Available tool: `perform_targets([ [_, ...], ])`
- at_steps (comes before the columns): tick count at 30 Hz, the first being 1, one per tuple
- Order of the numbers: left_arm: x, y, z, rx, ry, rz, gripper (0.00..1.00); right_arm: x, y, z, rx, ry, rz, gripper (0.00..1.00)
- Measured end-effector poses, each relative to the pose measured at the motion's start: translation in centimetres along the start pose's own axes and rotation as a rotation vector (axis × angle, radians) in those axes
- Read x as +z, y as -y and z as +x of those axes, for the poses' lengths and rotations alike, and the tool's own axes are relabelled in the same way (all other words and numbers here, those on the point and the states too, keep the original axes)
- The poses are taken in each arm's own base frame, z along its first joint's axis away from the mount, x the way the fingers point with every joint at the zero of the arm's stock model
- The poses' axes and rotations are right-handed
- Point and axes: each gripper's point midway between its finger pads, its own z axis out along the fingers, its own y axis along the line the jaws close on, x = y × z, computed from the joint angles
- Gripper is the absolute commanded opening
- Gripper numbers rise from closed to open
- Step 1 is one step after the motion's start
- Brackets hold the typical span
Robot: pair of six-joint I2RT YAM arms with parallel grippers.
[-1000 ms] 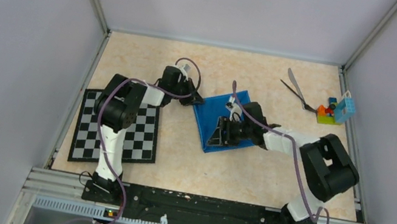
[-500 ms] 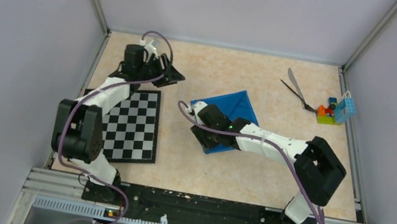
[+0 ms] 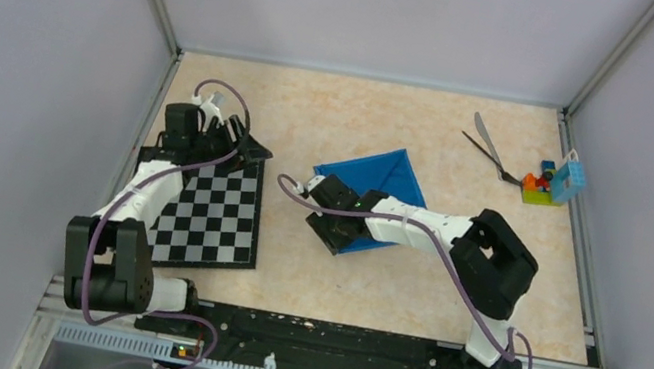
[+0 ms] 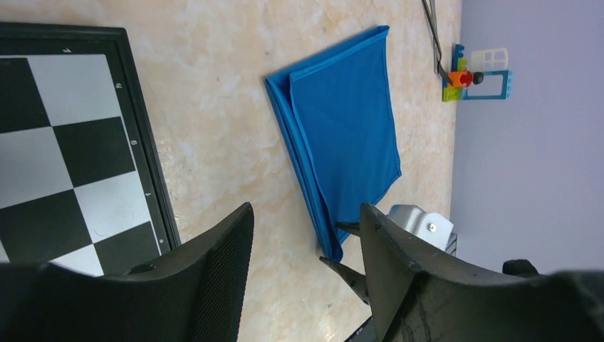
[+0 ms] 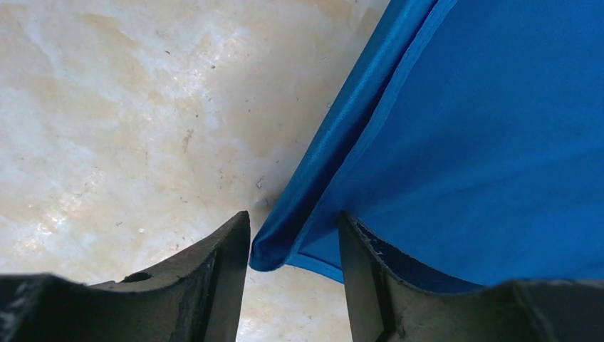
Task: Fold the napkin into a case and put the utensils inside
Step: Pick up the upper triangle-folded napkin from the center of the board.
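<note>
Left end effector [image 3: 248, 147] withdrew from napkin [image 3: 391, 176]

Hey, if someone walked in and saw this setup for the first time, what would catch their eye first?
The bright blue napkin, folded and lying mid-table, stands out most, with the right gripper open astride one corner. To its left lies a black-and-white chessboard, with the open left gripper above its far edge. At the far right, colourful toy blocks sit beside two utensils.
</note>
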Motion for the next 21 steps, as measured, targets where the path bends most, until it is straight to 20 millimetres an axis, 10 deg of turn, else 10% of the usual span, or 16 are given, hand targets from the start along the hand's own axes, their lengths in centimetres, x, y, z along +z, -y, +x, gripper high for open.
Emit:
perform_targets([
  [9,-0.6,0.2,1.7,-0.005,-0.032,0.032,0.62,0.9,0.1,0.4,0.009,-0.035,-0.001,0.43],
  [18,-1.2,-0.1,3.7,-0.015,-0.053,0.044,0.67,1.4,1.3,-0.1,0.045,-0.011,0.033,0.01],
  [21,-1.2,-0.4,4.5,-0.022,-0.066,0.057,0.72,1.6,1.7,-0.3,0.044,0.004,0.059,0.0],
])
